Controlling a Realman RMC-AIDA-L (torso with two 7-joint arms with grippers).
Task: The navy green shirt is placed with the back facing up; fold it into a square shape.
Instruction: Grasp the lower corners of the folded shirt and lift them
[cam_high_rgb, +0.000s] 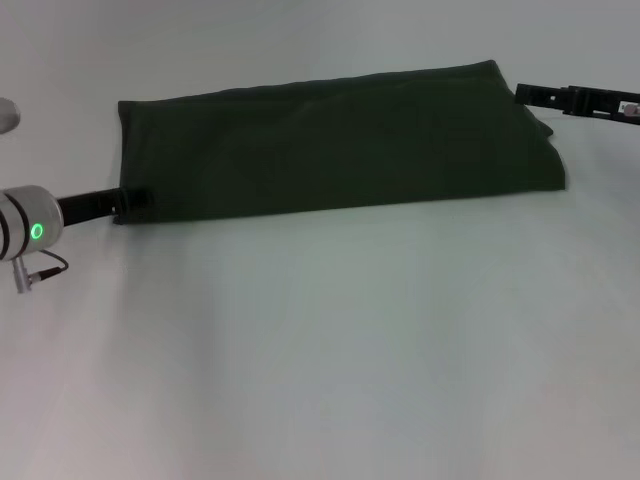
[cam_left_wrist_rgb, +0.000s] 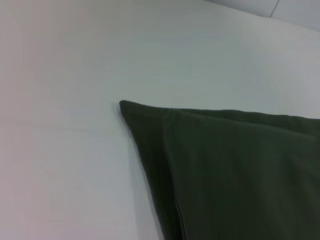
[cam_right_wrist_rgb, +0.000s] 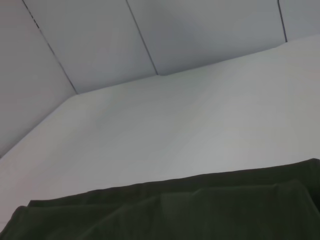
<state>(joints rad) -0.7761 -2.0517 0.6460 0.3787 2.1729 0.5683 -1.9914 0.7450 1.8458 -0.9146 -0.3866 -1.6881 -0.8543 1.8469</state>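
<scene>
The navy green shirt (cam_high_rgb: 340, 140) lies across the far half of the white table as a long, folded horizontal band. My left gripper (cam_high_rgb: 132, 203) is at the shirt's near left corner, touching the fabric edge. My right gripper (cam_high_rgb: 525, 94) is at the far right corner, by the upper edge. In the left wrist view a pointed corner of the shirt (cam_left_wrist_rgb: 240, 170) shows layered folds. The right wrist view shows the shirt's (cam_right_wrist_rgb: 200, 210) edge with a fold ridge. Neither wrist view shows any fingers.
The white table (cam_high_rgb: 330, 340) stretches bare in front of the shirt. Grey wall panels (cam_right_wrist_rgb: 100, 40) rise behind the table's far edge in the right wrist view. A pale round object (cam_high_rgb: 6, 115) sits at the left edge of the head view.
</scene>
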